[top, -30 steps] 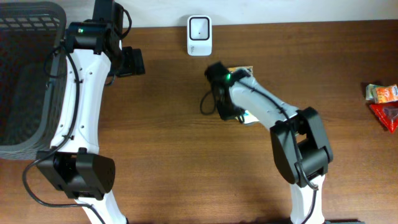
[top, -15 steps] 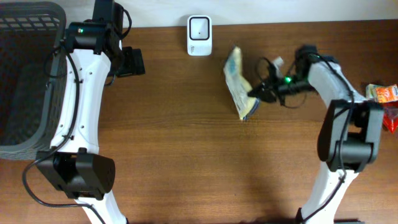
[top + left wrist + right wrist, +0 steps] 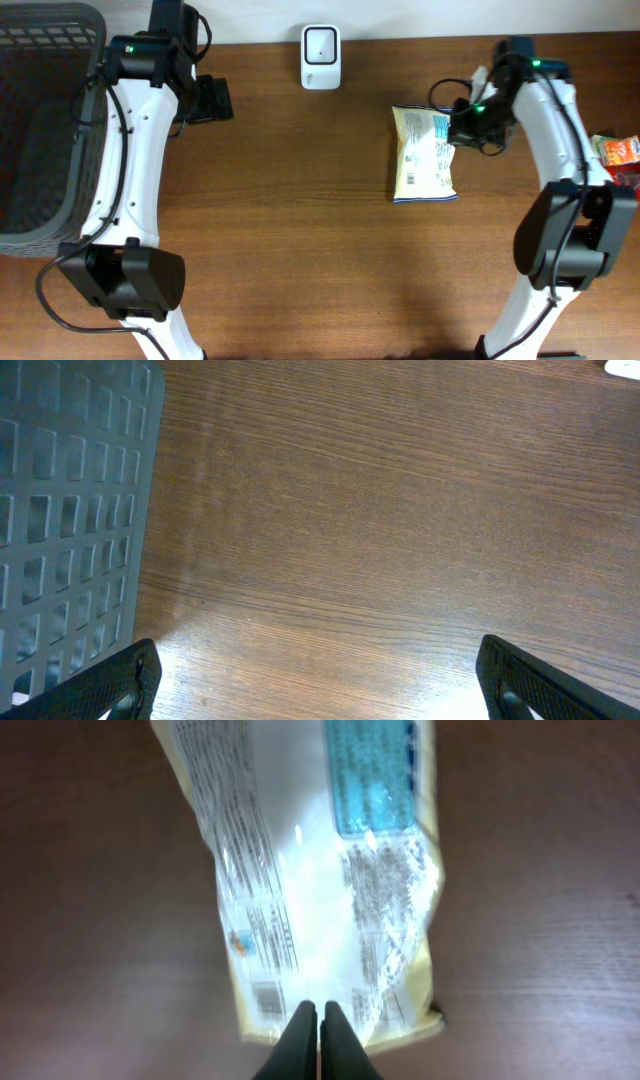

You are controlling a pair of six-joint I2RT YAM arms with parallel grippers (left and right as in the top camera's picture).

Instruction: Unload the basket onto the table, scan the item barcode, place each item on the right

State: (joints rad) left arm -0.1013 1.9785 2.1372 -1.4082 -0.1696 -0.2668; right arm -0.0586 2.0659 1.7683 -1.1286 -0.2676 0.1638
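Yellow foil snack packet (image 3: 424,153), ×1, over brown wooden surface (image 3: 300,220), long axis near-to-far. Right jaws pressed together, empty, beside packet, so we judge right arm (image 3: 560,120) nearer. White box scanner (image 3: 320,43), ×1, lies far-left of packet. Left jaws spread, empty, by grey mesh basket (image 3: 40,120), ×1.

Glossy crinkled plastic snack bag (image 3: 320,870), matt wood-grain table (image 3: 300,250), grey plastic lattice basket (image 3: 60,510)
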